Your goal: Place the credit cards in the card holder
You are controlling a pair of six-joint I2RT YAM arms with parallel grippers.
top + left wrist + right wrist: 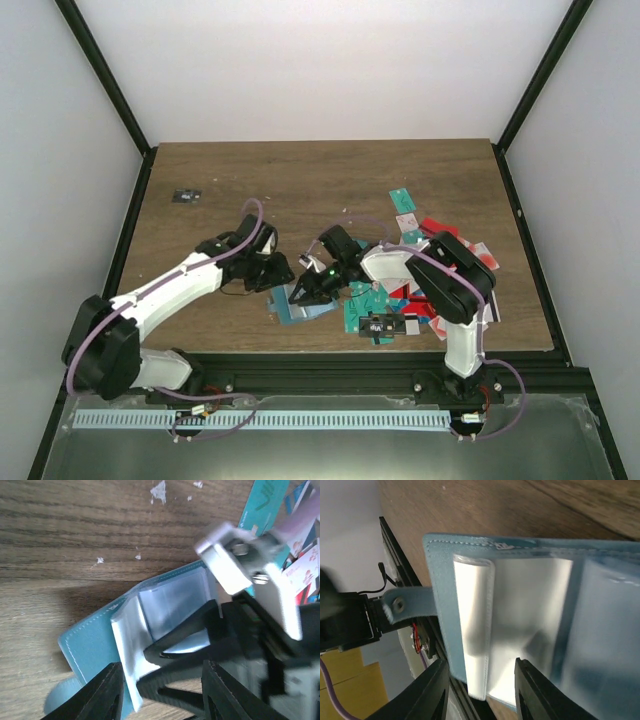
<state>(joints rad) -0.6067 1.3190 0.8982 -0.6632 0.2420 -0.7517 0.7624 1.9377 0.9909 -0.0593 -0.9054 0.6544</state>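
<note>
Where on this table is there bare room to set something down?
Bare wood: the far table strip between the black object and the cards, and left of the left arm. Crowded: the right side, and the holder where both arms meet.

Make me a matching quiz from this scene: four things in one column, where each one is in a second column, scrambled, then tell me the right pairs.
Things
1. blue-grey folding card holder
2. heap of thin plastic credit cards, mostly teal and red
3. tiny black object with white marks
4. right gripper

Places
A. alone at the far left of the wooden table
B. spread over the table's right side
C. lying open near the front edge, left of the cards
D. fingers apart over the holder's clear plastic sleeve

Pairs: 1-C, 2-B, 3-A, 4-D
</note>
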